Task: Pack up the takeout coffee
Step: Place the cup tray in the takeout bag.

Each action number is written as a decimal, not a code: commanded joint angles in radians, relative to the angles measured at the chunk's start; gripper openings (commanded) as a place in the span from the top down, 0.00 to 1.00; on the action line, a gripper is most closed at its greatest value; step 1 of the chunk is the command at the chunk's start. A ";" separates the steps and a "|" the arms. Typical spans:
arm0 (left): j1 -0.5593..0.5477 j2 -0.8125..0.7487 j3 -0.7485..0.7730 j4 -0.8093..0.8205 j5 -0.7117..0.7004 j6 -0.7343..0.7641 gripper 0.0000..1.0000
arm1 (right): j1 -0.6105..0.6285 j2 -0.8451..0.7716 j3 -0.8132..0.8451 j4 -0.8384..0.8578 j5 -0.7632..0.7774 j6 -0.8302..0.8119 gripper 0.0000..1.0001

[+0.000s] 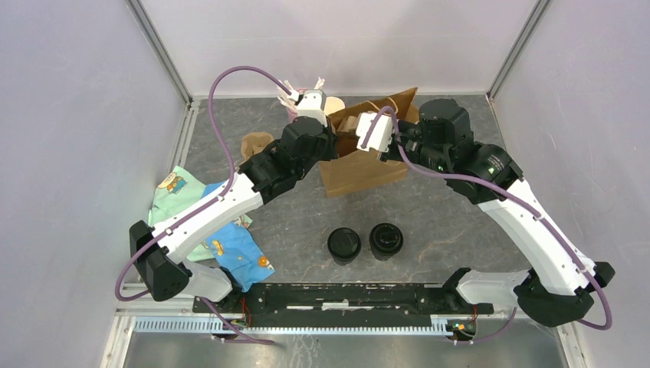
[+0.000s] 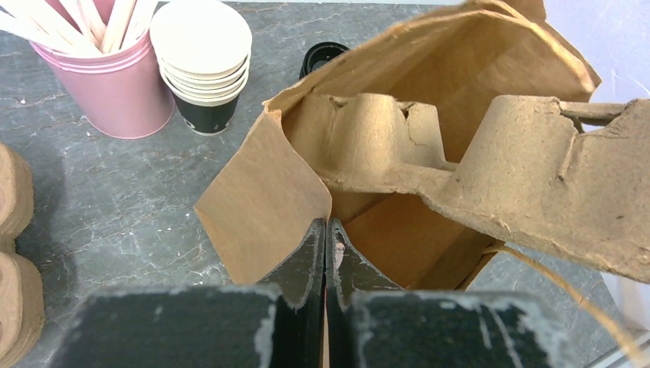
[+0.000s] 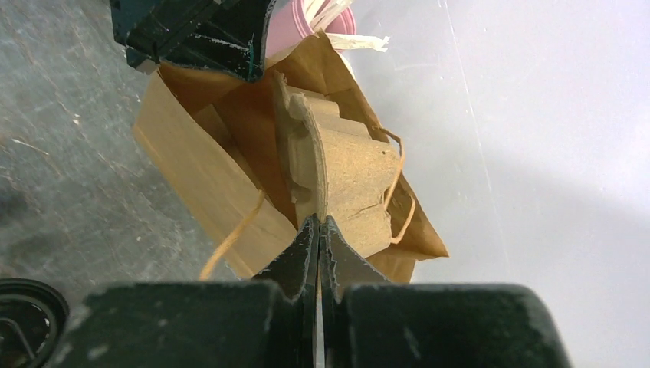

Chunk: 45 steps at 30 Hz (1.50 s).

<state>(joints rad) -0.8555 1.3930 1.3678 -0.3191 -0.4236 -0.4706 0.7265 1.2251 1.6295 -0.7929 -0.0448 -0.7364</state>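
Top external: coffee (image 1: 343,245) apart from gripper (image 1: 360,129).

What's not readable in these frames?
Inside of the bag: mostly blocked by the carrier in both wrist views, by the left arm and right arm in the top view.
Contents of the takeout coffee: its lid covers them, top view.
A black round object: cut off by the right wrist view's bottom-left corner; unidentifiable.

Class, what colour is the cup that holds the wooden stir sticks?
The cup is pink, best seen in the left wrist view.
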 commanded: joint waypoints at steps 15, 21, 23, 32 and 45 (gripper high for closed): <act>-0.010 -0.028 0.007 0.040 0.024 0.009 0.98 | -0.006 0.054 -0.034 0.045 0.048 0.288 1.00; -0.011 -0.039 0.012 0.013 0.010 -0.031 0.98 | -0.014 0.129 0.084 -0.075 0.083 0.595 1.00; -0.011 -0.042 0.010 0.006 0.009 -0.042 0.98 | -0.024 0.157 0.116 -0.128 0.114 0.690 1.00; -0.013 -0.057 0.000 -0.009 0.035 -0.082 0.98 | -0.182 0.140 0.041 -0.136 -0.009 1.025 1.00; -0.014 -0.067 -0.008 -0.037 0.058 -0.147 0.98 | -0.411 0.086 -0.174 -0.005 -0.320 1.245 1.00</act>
<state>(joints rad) -0.8619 1.3624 1.3674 -0.3672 -0.3813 -0.5583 0.3546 1.3579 1.4933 -0.8795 -0.2405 0.4122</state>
